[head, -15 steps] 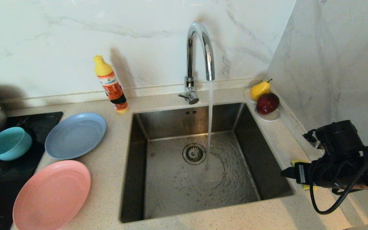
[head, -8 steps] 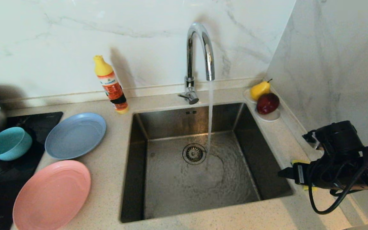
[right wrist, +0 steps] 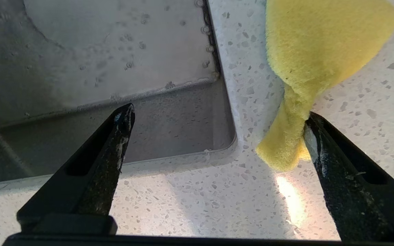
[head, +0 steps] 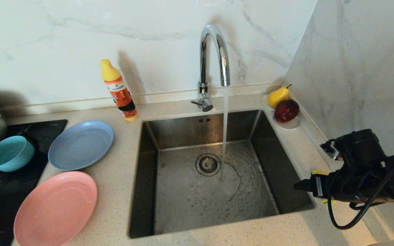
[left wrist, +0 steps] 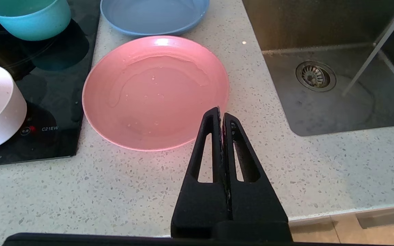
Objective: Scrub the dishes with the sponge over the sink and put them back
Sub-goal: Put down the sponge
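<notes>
One spread end effector [right wrist: 214, 126] beside sponge [right wrist: 316, 54]

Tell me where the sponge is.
The sponge lies on the counter right of the sink, against one finger of the open right gripper.

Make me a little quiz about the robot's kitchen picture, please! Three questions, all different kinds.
1. True or false: water is running from the tap into the sink.
2. Which dish lies closest to the left gripper? A) the teal bowl B) the pink plate C) the blue plate
3. Fill in: the right gripper is open, and one of its fingers touches the yellow ____ on the counter.

Key:
1. True. A stream falls beside the drain.
2. B. The shut fingers point at its rim.
3. Sponge. It lies beside the sink's corner and is not held.
</notes>
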Robot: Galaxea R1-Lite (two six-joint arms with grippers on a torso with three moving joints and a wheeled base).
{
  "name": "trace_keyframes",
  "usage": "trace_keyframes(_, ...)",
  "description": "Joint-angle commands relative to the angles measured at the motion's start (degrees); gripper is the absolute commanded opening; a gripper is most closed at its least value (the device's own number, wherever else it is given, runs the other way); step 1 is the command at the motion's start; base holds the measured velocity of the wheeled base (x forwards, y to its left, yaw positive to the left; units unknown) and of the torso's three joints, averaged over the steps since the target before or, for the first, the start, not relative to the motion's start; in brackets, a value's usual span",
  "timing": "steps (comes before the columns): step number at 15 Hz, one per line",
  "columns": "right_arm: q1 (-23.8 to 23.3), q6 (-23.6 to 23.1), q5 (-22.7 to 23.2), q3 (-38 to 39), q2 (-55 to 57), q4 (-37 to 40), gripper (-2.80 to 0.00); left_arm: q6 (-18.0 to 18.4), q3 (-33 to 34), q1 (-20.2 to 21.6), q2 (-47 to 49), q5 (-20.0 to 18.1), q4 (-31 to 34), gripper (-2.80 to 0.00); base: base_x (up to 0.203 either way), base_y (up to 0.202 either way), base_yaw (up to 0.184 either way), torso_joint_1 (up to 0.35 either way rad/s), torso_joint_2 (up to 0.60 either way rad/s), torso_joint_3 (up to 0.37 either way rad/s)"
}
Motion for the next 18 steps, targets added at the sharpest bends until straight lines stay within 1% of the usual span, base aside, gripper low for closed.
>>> trace_keyframes(1,0.26,0.08,0.01,-0.12,-0.17,-0.02,0.0,-0.02,0.7,0.01,0.07,-0.03,-0.03,-2.8,0.0,0.0,0.0,0.0,0.0,0.0)
trace_keyframes(7,1.01,0.26,-0.58,-0.12,-0.77,-0.19,0.0,-0.02,0.7,0.01,0.07,-0.03,-0.03,-2.8,0.0,0.0,0.0,0.0,0.0,0.0)
trace_keyframes(10,1.01,-0.33,-1.05,-0.12,-2.96,-0.11,0.0,-0.02,0.7,0.01,0.07,-0.03,-0.03,-2.8,0.0,0.0,0.0,0.0,0.0,0.0)
trace_keyframes(14,1.01,-0.6,-4.53,-0.12,-5.47,-0.15,0.0,-0.02,0.7,0.01,0.07,-0.03,-0.03,-2.8,0.0,0.0,0.0,0.0,0.0,0.0)
trace_keyframes(16,1.11,-2.25,-5.95,-0.16,-8.91,-0.1,0.0,-0.02,0.7,0.01,0.07,-0.03,-0.03,-2.8,0.0,0.0,0.0,0.0,0.0,0.0)
trace_keyframes(17,1.29,-4.35,-6.67,0.07,-11.29,-0.01,0.0,-0.02,0.7,0.01,0.07,-0.03,-0.03,-2.8,0.0,0.0,0.0,0.0,0.0,0.0)
trace_keyframes(18,1.57,-6.57,-7.22,0.39,-13.25,-0.01,-1.85,-0.02,0.7,0.01,0.07,-0.03,-0.03,-2.8,0.0,0.0,0.0,0.0,0.0,0.0)
